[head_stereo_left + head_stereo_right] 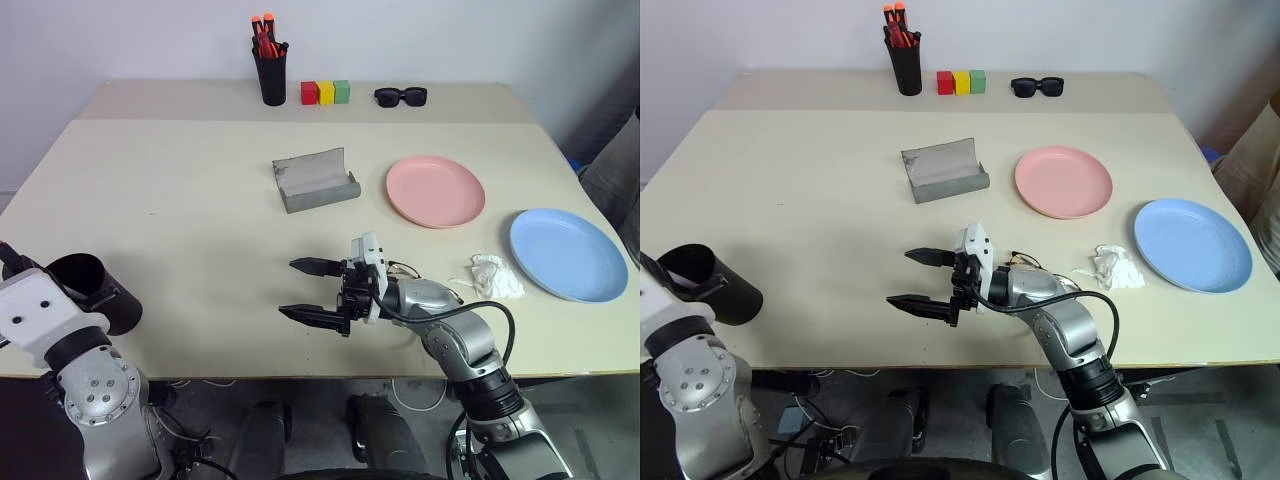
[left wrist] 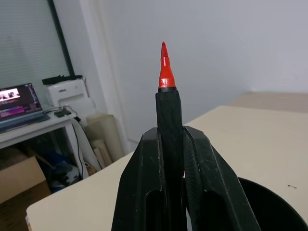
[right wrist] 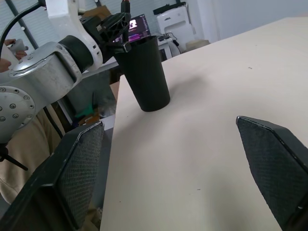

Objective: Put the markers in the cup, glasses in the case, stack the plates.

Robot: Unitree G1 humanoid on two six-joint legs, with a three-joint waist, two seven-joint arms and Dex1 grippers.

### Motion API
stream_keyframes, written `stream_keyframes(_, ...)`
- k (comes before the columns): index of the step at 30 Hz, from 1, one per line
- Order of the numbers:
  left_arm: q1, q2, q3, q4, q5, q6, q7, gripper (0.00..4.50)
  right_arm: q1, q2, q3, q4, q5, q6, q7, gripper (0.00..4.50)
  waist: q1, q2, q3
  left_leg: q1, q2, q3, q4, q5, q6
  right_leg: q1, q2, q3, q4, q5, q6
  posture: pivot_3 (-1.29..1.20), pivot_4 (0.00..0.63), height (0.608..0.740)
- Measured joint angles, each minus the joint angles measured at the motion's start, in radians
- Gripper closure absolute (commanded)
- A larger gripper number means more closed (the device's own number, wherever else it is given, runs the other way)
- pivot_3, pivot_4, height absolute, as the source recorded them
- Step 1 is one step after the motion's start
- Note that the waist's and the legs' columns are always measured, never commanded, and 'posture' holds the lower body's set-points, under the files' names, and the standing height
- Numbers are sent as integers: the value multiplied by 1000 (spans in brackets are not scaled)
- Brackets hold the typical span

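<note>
The left gripper (image 2: 171,159) is pinching a dark ribbed marker (image 2: 168,115), its fingers hiding the lower barrel; the glossy red tip is poking out beside the tapered black cup (image 1: 95,290) at the bench (image 1: 200,230) edge. The right gripper (image 1: 312,290) is hovering mid-bench, fingers spread wide, partly masking thin wire glasses (image 1: 403,269).

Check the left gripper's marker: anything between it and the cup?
Nothing visible. The left gripper is shut on the marker, right by the cup, whose open mouth sits just beside the fingers.
</note>
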Motion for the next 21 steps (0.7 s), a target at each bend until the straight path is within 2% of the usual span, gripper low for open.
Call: stream_keyframes(21, -11, -8, -43, -14, 33, 38, 23, 4460, -3, 3, 0, -1, 20, 12, 0, 0, 0, 0, 0, 0, 0, 0, 0, 0, 0, 0, 0, 0, 0, 0, 0, 0, 150, 740)
